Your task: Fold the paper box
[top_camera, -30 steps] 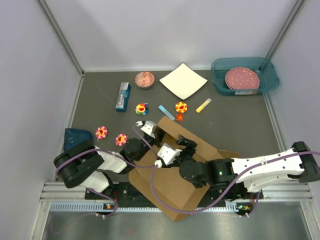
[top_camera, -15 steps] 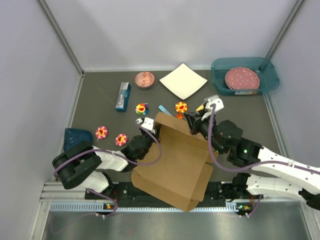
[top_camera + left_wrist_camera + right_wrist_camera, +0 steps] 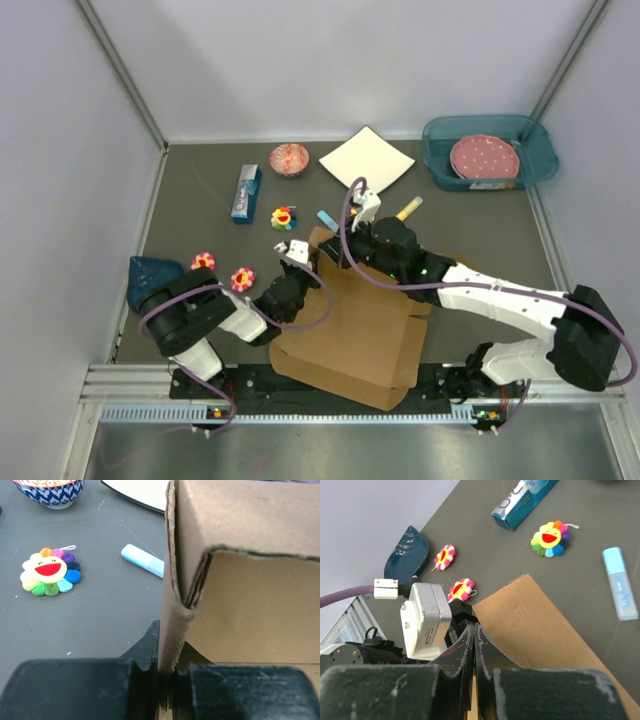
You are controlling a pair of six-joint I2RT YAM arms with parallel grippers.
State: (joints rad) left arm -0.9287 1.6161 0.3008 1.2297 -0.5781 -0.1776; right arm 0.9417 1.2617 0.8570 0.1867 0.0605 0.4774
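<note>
Dark grey tabletop (image 3: 200, 215) fills the walled booth we look down on. At its 6 o'clock edge sits the paper box (image 3: 360, 320), partly raised, with walls standing at its 11 o'clock corner. We see the left gripper (image 3: 167, 667) clenched on an upright cardboard wall, one finger on each side. Our right gripper (image 3: 474, 635) reaches that same corner from 3 o'clock, its fingers pressed nearly together with nothing pinched between them. Beyond the corner, a rainbow flower toy (image 3: 48, 571) lies apart at 11 o'clock and a light blue marker (image 3: 142, 560) lies near at 12 o'clock.
</note>
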